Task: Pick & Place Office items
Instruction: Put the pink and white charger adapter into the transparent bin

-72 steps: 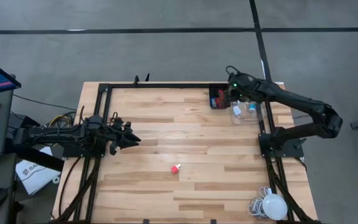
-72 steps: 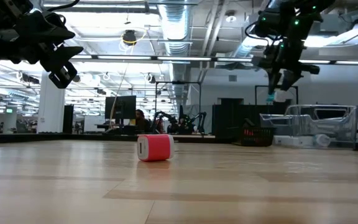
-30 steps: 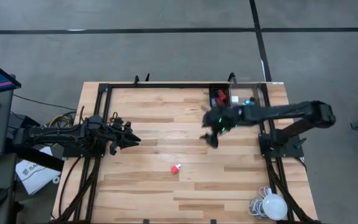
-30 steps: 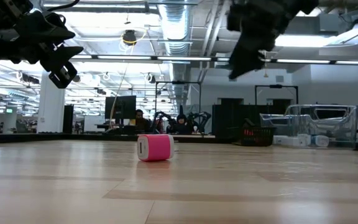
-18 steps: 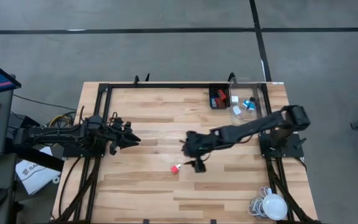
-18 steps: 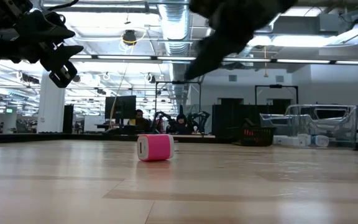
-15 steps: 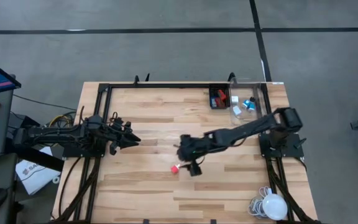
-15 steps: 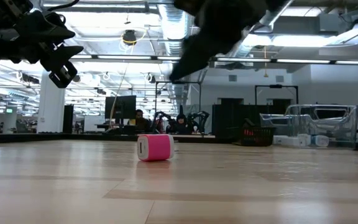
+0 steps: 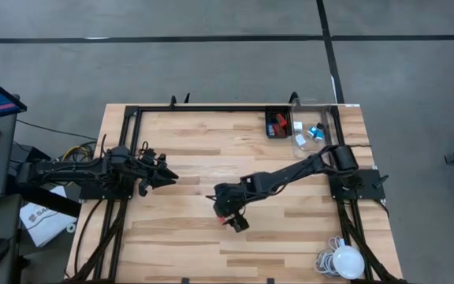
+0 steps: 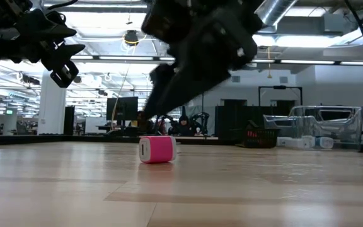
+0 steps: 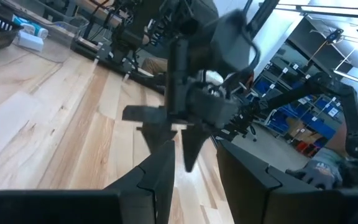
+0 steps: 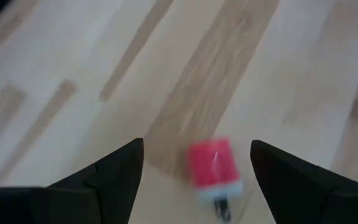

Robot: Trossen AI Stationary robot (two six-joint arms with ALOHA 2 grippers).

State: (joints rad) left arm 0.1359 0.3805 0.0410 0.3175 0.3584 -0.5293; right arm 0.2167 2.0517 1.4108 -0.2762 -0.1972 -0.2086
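Where workshop looms — wooden table (image 10: pixel 244 189).

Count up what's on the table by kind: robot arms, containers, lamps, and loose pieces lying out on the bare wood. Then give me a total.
Robot arms: 2 (left arm, right arm)
Containers: 2 (black tray, clear bin)
Lamps: 1 (white round lamp)
Loose pieces on the bare wood: 1 (red block)
Total: 6
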